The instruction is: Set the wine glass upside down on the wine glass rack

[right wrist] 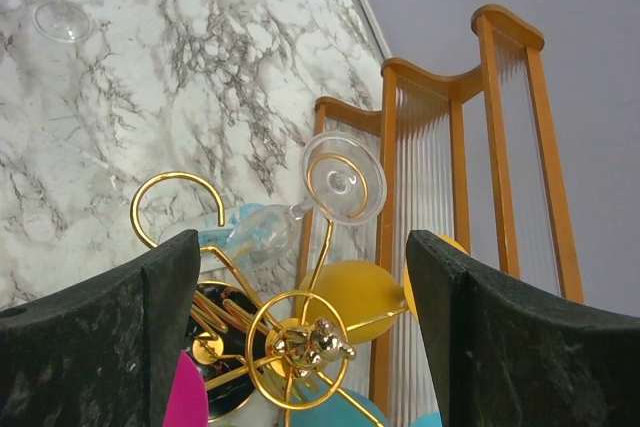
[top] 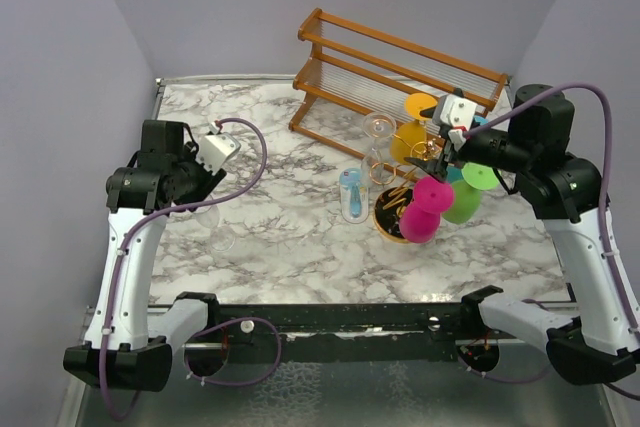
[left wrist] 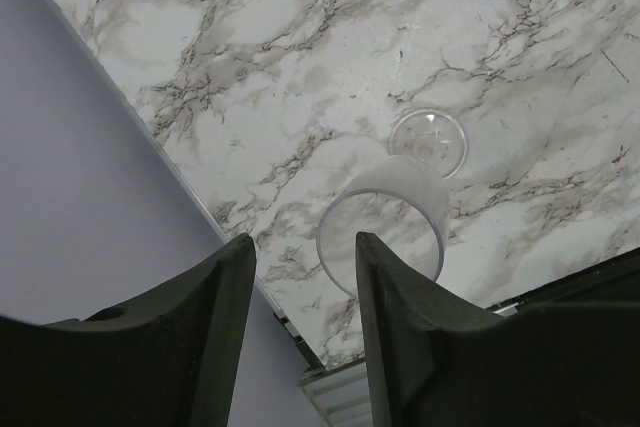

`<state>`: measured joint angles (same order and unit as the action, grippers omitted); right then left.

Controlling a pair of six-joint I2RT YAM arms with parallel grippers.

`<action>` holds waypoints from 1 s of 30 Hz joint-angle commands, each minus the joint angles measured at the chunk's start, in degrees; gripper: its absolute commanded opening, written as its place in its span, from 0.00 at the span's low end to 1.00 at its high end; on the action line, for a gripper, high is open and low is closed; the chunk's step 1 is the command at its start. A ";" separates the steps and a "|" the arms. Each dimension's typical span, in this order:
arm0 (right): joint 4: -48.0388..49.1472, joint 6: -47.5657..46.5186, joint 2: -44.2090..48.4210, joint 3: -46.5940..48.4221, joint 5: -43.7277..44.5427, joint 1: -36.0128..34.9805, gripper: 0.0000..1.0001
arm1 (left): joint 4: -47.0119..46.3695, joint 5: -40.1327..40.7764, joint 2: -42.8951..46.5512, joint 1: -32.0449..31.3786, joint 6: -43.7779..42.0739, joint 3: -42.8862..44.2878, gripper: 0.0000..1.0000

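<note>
Beyond left gripper [left wrist: 305,247], jaws apart: wine glass [left wrist: 390,202] upright, rim facing gripper.

An orange-brown wooden slatted shelf rack [top: 380,72] is standing at the back, right of centre, on the grey-veined white marble tabletop [top: 290,222], a magenta goblet [top: 425,212] and a green goblet [top: 463,199] sitting nearer.

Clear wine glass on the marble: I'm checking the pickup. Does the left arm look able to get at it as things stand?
Probably yes. The left pincer hangs close over the clear wine glass, jaws apart, with nothing between them and nothing else crowding the glass.
</note>
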<state>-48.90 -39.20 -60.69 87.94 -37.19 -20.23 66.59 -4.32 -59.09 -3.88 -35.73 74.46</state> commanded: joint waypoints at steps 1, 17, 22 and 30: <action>4.34 1.23 -0.31 -2.25 -2.69 0.19 0.83 | 1.62 0.78 -0.04 0.45 -0.46 0.43 0.46; 5.01 -0.83 2.47 -6.55 -4.31 0.20 0.83 | 2.39 0.02 -6.25 0.28 0.33 -0.54 0.35; 4.74 -1.32 2.28 -6.46 -5.00 0.21 0.83 | 2.75 -0.61 -7.52 0.23 -0.26 -1.11 0.31; 5.32 -1.82 2.25 -7.55 -3.78 0.19 0.84 | 2.69 -2.01 -7.45 0.28 -1.73 -3.14 0.15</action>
<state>-45.30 -40.34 -58.98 81.03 -40.56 -20.23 68.66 -4.36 -66.81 -3.75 -36.01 72.42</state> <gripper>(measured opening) 0.834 0.190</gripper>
